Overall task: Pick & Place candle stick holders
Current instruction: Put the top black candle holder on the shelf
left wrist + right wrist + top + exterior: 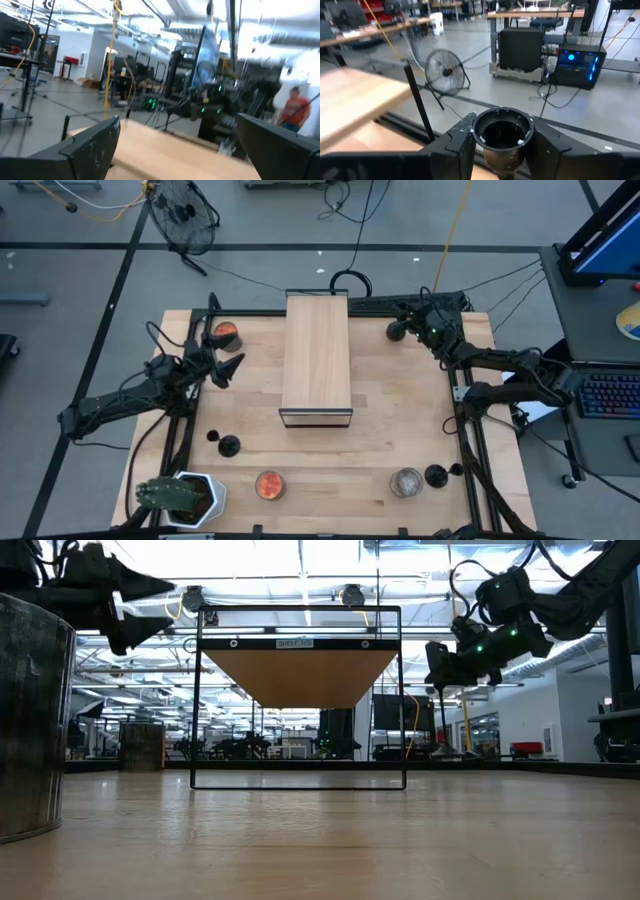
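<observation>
- The worktop (400,430) fills the middle of the high view, and I see the wooden box (317,358) at its upper centre.
- My right tool (404,327), upper right of that view, pinches one of the candle stick holders (503,134) between its fingers, so I judge the pick step is in hand.
- My left tool (228,368) waits spread, left of the box.
- Two more holders (229,446) and (436,475) sit lower in the frame.
- Next I'd carry it to its place; where exactly, I cannot tell.

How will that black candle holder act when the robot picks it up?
Probably stiff: the candle holder looks round even squeezed in the right end effector. Its smooth round cup might slip or twist. It looks small, so likely light.
</observation>
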{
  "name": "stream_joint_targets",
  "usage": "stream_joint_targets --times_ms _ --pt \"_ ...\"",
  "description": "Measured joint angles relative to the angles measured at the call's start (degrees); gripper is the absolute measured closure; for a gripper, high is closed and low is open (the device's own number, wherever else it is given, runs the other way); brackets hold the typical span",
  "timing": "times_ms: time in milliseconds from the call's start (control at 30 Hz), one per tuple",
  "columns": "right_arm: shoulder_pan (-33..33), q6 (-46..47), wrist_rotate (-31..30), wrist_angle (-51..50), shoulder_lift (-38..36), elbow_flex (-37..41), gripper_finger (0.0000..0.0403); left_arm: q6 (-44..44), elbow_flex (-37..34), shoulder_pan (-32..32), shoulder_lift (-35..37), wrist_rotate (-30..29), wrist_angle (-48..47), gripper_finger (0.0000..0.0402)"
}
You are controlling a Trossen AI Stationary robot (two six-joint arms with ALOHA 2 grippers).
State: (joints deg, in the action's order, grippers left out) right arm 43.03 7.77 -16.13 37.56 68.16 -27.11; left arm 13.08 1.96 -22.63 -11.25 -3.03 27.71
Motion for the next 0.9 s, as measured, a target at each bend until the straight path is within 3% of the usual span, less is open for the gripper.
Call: stream_joint_targets --times_ms 233,467,633,900 --pt "0.0 2.3 1.5 -0.5 -6.9 -0.2 0.0271 3.6 0.0 0.0 0.0 0.0 7.7 0.0004" --pt "0.0 1.8 1.7 -9.4 -13.7 -6.8 0.0271 3.7 0.0 0.0 0.0 0.4 15.2 0.0004" --pt "0.0 1.6 5.0 -16.7 -14.9 -13.3 0.0271 3.8 0.0 0.0 0.0 0.4 16.4 0.0004" --pt "-2.5 1.8 9.1 -17.7 -14.9 -18.9 0.0272 5.3 0.0 0.0 0.0 0.2 16.4 0.0004"
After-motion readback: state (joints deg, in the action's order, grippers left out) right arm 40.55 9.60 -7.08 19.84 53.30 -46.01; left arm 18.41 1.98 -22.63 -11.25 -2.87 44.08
